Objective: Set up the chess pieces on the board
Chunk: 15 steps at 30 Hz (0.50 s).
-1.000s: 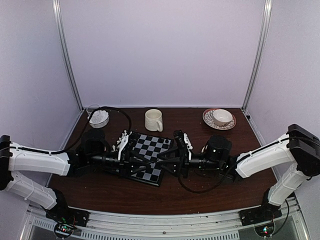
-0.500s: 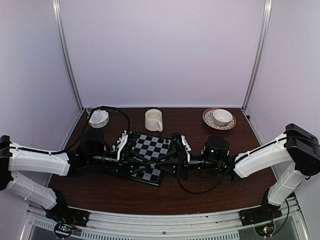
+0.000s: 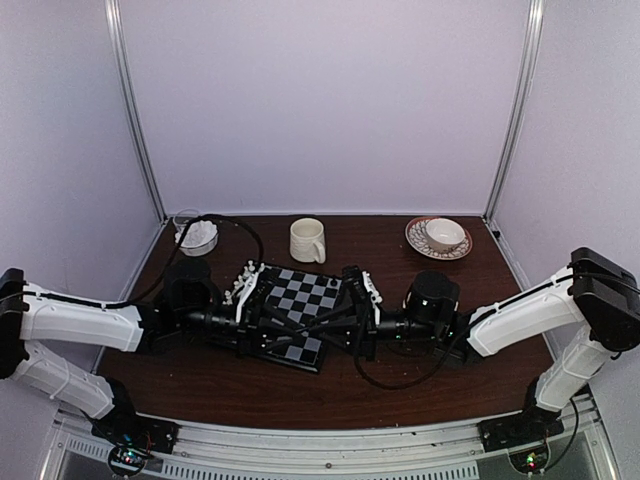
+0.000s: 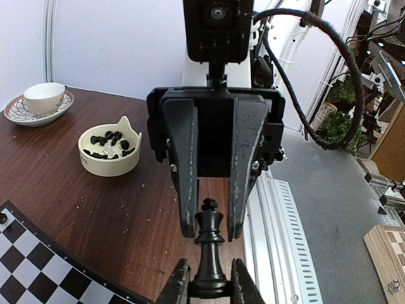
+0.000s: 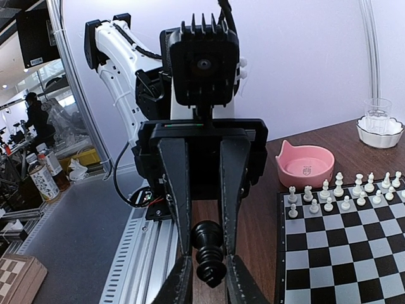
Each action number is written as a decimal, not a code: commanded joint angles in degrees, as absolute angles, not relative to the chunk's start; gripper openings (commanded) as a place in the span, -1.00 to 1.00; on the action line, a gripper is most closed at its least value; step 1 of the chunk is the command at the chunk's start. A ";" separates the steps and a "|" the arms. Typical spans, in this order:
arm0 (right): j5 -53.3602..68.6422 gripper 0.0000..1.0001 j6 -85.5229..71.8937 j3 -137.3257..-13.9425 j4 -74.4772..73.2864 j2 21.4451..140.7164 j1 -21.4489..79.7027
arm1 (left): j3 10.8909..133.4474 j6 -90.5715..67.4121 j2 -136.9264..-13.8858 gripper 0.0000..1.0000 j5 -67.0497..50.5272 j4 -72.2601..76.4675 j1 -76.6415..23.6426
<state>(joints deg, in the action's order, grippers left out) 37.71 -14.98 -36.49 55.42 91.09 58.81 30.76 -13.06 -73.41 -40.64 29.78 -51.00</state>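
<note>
We see one dark tabletop and two arms. One board lies mid-table. Beyond its far edge stands one mug, far right of it one cup on one saucer, and far left one glass dish of white lumps.

Two bowls, hidden under the arms from above, flank the board. The pink bowl on its left looks bare. The cream bowl on its right holds loose black pieces, too heaped to count.

White pieces stand in two rows along the board's left edge, cut off by the frame.

Above the board's near side, the left gripper clamps one black piece by its base. The right gripper stands narrow about its head. We cannot tell whether it touches.
</note>
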 commanded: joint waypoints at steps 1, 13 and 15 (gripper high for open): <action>38.74 -0.57 -15.12 -37.45 58.07 91.36 59.26 | 32.13 -13.29 -74.58 -0.78 -42.04 31.40 -51.24; 38.57 -0.93 -14.43 -37.79 56.59 91.00 59.24 | 31.99 -13.22 -74.18 -0.62 -41.61 31.08 -51.24; 37.86 -0.95 -13.94 -37.75 55.56 90.33 59.24 | 32.04 -13.42 -73.82 -0.34 -40.30 30.56 -51.24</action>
<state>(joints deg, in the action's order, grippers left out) 37.69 -14.74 -36.49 55.51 91.11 58.87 30.76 -13.23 -74.28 -41.45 29.71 -51.00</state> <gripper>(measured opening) 0.118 0.234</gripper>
